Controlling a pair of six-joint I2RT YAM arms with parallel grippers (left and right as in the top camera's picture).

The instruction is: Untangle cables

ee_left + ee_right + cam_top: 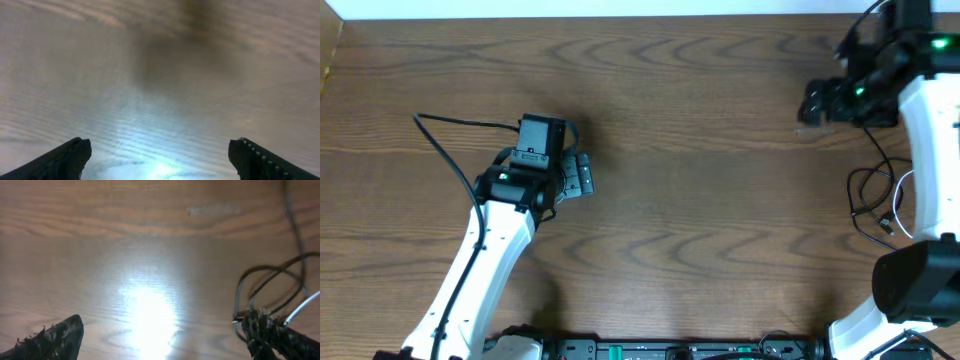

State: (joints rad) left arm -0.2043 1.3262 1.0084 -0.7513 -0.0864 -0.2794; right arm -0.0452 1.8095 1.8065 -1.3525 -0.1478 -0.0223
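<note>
Our left gripper point(160, 149) holds its ridged black fingers wide apart above the glossy wood-grain table point(165, 60). Our right gripper point(160, 324) is equally spread; the thin black cable point(260, 273) loops beside one finger, with the white cable point(305, 305) alongside.

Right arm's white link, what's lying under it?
A thin black cable in loops and a shorter thin white cable run up to its edge on the brown wooden table; whatever continues beneath is covered.

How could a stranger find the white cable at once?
Look at the right edge of the table, beside the white right arm. Thin cords lie looped there. The white cable is the short pale strand among the loops of the black cable.
</note>
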